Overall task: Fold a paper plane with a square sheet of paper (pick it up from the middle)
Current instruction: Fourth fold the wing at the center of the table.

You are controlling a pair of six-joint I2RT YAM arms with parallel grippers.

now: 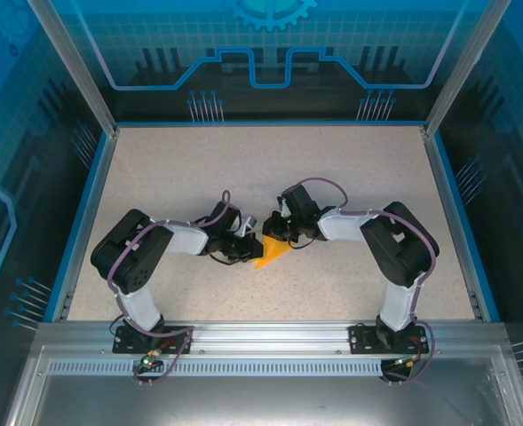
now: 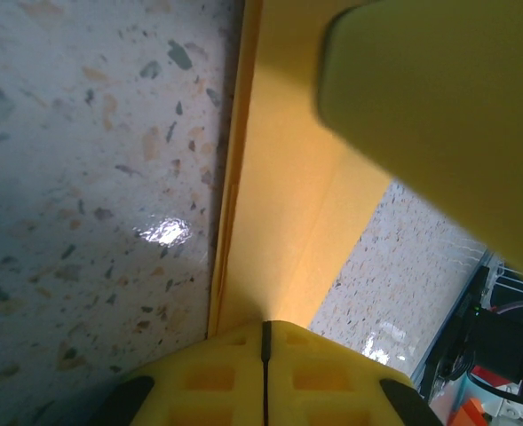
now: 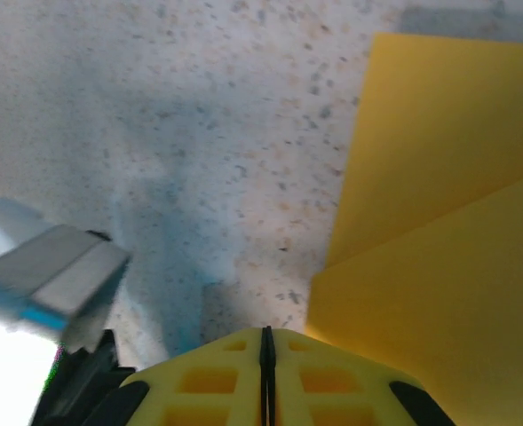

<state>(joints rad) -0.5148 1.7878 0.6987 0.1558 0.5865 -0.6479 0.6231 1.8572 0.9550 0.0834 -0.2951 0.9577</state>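
Note:
The orange-yellow sheet of paper [image 1: 272, 252] lies partly folded on the table between both arms, showing as a pointed triangle from above. My left gripper [image 1: 250, 241] is at its left side. In the left wrist view its yellow fingers [image 2: 265, 327] are shut, their tips against the paper [image 2: 288, 195], whose layered folded edge runs up the left. A blurred yellow shape [image 2: 439, 115] hangs at the upper right. My right gripper [image 1: 283, 232] stands at the paper's upper right. It is slightly open over bare table, with two overlapping paper layers [image 3: 439, 177] just to its right.
The speckled table [image 1: 332, 169] is bounded by a blue rim [image 1: 88, 204] and transparent walls. An aluminium rail [image 1: 270, 333] with the arm bases runs along the near edge. A grey-white part of the left arm [image 3: 48, 266] sits close to my right gripper.

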